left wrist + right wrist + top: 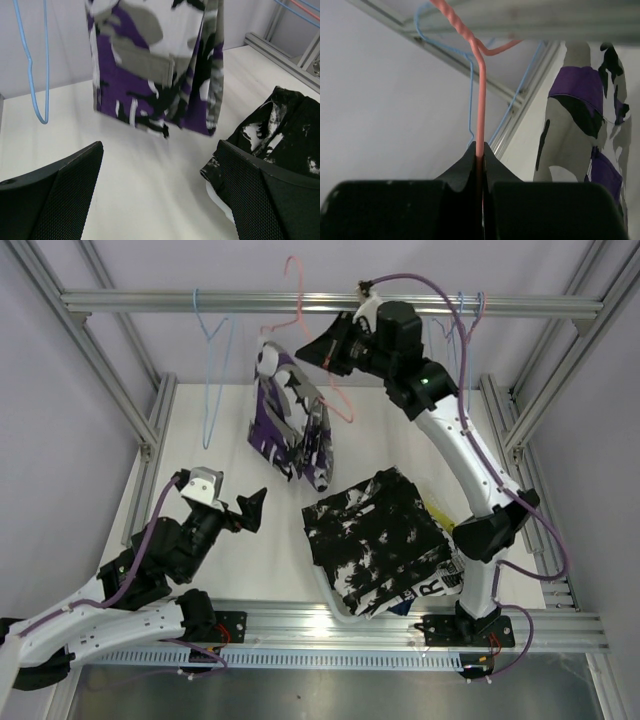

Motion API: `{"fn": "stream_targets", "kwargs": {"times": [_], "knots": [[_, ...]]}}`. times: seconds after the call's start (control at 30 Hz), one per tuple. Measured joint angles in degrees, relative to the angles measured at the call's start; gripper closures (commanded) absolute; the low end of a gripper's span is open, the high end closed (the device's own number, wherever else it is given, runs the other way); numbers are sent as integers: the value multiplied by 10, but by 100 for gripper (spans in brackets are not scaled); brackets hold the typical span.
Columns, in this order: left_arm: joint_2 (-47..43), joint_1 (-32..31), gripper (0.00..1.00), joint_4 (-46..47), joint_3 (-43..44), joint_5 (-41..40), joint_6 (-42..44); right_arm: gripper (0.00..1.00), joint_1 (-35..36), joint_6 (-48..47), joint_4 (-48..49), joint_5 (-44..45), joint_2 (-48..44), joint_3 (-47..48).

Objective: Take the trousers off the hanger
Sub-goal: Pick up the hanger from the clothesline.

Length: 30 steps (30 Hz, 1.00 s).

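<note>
The purple-white-black trousers (pixel 290 430) hang lengthwise from the pink hanger (pixel 300 300), waist up near the top rail (pixel 200 302), hems clear of the table (pixel 215 445). You hold that hanger with the right gripper (pixel 480 150), its jaws pinched tight on the wire just beside the waistband. The left gripper (pixel 218 495) sits well above the table, jaws spread fully and holding nothing. From it, the hanging legs lie ahead and above, as the left wrist view shows. The black-and-white splatter trousers (pixel 375 535) lie heaped in a white bin on the table to its right. Judged from this, the free left arm is yours for pulling downward along the legs.
</note>
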Motion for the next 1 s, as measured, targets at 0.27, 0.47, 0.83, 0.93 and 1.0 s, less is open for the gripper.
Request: {"fn": "stream_targets", "kwargs": {"times": [0.27,0.47,0.83,0.93,1.0], "knots": [[2,0,1,0,0,-1,2,100,-8,-53,7,22,-30,-3],[1,0,1,0,0,-1,2,100,-5,-81,6,36,-34,-14],[15,0,1,0,0,-12,7,100,111,-192,-21,259,-157,-124],[26,0,1,0,0,-16,7,100,146,-215,-54,310,-197,-128],[32,0,1,0,0,-18,7,100,157,-225,-72,345,-222,-128]]}}
